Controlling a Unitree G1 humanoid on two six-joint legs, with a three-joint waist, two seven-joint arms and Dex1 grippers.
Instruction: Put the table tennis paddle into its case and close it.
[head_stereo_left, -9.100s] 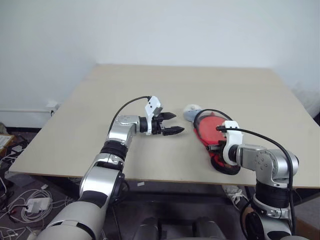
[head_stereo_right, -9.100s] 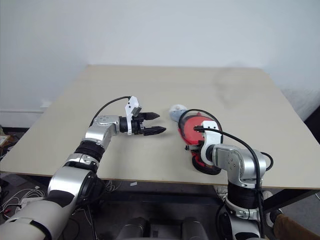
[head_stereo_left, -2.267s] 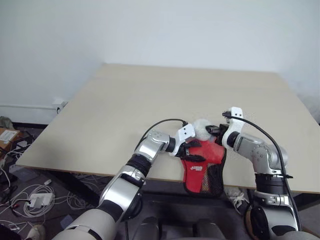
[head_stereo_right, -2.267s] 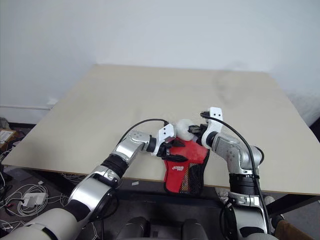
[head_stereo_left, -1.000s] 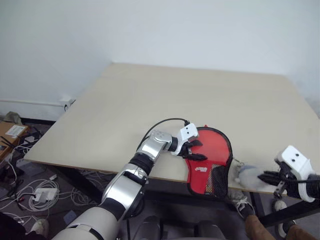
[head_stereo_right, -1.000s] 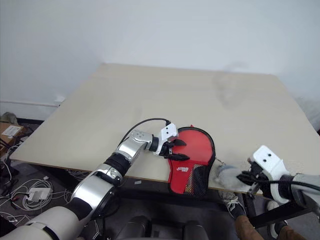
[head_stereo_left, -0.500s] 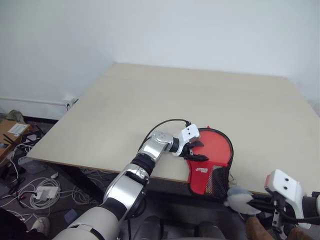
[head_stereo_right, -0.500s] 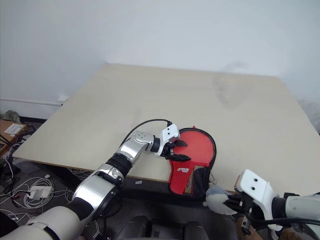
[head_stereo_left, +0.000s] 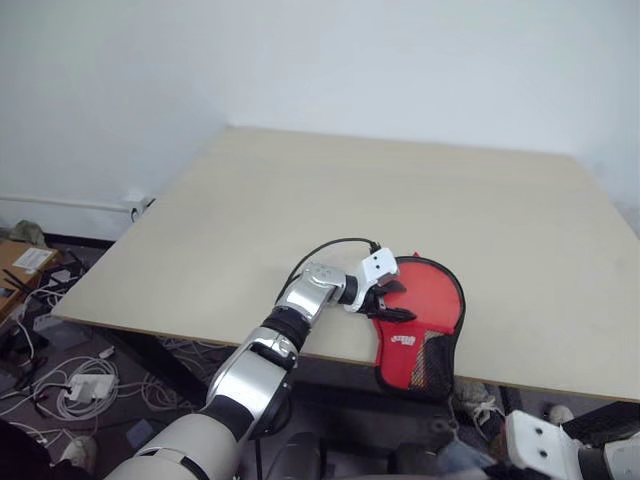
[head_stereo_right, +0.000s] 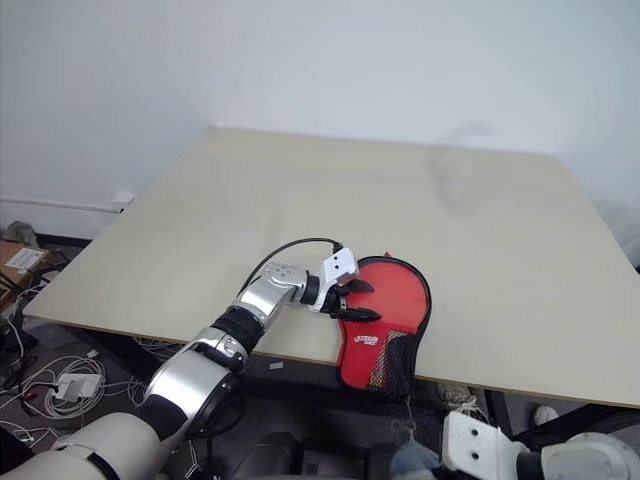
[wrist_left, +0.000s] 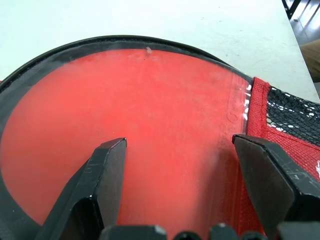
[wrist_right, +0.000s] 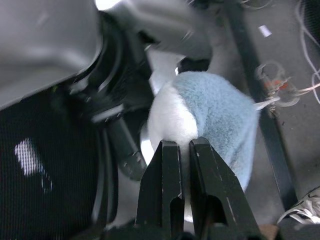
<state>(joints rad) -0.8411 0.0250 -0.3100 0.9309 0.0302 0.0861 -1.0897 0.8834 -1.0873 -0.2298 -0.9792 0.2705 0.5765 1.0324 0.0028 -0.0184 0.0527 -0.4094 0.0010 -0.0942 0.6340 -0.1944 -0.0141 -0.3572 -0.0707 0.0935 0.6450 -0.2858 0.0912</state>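
Note:
The case (head_stereo_left: 403, 343) lies at the table's front edge, its red printed panel and black mesh (head_stereo_left: 436, 362) hanging over the edge. Inside its black zipper rim (wrist_left: 45, 62) shows the table tennis paddle's smooth red face (wrist_left: 165, 100); the handle is hidden under the fabric panel. My left gripper (head_stereo_left: 395, 301) is open, both fingers over that red face, nothing clamped between them. Past the table's front edge at the right, my right gripper (wrist_right: 180, 145) is shut on a soft white-and-blue lump (wrist_right: 220, 110), also seen as the lump (head_stereo_right: 412, 458).
The beige table (head_stereo_left: 400, 200) stretches bare behind the case up to a white wall. Cables and a power strip (head_stereo_left: 78, 382) lie on the floor at the left. Black robot body parts (wrist_right: 55, 165) crowd close around the right gripper.
My right arm has drawn back past the table's front edge, carrying the lump with it. The left gripper has moved across and down to the case.

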